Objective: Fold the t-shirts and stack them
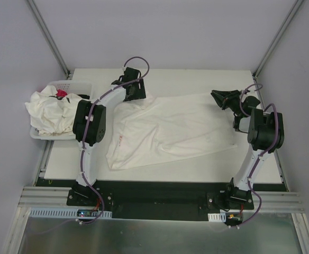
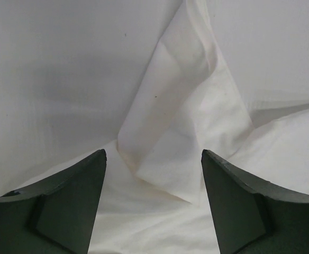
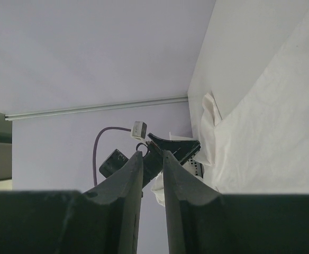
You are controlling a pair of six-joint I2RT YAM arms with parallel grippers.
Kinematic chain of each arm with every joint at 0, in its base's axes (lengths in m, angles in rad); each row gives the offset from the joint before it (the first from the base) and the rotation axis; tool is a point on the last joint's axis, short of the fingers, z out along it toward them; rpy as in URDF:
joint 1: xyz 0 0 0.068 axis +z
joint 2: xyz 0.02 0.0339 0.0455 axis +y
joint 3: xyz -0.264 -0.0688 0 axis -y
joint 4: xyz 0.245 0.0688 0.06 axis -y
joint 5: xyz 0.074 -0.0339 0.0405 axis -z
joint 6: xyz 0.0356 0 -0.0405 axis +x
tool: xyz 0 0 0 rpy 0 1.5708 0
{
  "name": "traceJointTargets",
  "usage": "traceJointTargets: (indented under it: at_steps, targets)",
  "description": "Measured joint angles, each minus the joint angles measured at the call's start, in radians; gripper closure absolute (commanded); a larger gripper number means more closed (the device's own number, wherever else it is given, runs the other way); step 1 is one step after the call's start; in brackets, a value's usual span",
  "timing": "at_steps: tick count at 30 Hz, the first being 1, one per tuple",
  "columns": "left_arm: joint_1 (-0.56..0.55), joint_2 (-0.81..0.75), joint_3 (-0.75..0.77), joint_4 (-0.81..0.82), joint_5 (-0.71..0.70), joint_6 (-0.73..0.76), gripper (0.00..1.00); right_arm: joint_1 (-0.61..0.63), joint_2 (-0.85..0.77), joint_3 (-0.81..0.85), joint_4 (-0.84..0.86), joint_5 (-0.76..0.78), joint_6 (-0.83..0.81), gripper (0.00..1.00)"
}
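Note:
One off-white t-shirt (image 1: 165, 132) lies spread across the table, hem toward the right. It also shows in the right wrist view (image 3: 271, 137). My left gripper (image 1: 136, 87) hovers over its far left part, open wide and empty. In the left wrist view the left gripper (image 2: 153, 156) straddles a folded-over flap of the t-shirt (image 2: 181, 121) without touching it. My right gripper (image 1: 223, 99) is beside the shirt's far right corner. In the right wrist view the right gripper (image 3: 152, 153) has only a narrow gap between its fingers, with nothing in it. More t-shirts (image 1: 48, 114) lie crumpled in a pile at the left.
A white perforated basket (image 1: 78, 84) stands at the table's left edge under the shirt pile, with a small red packet (image 1: 62, 93) in it. Grey walls enclose the table on three sides. Bare table shows in front of and behind the spread shirt.

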Motion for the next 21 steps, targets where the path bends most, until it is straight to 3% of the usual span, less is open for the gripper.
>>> traceJointTargets:
  at_steps: [6, 21]
  targets:
    - [0.0, 0.0, 0.01, 0.011, 0.017, -0.008, 0.43, -0.006, 0.0, 0.0, 0.0, 0.0, 0.0, 0.77]
    - [0.0, 0.0, -0.038, 0.018, 0.076, -0.033, 0.44, -0.009, 0.004, 0.0, 0.021, 0.0, 0.01, 0.78]
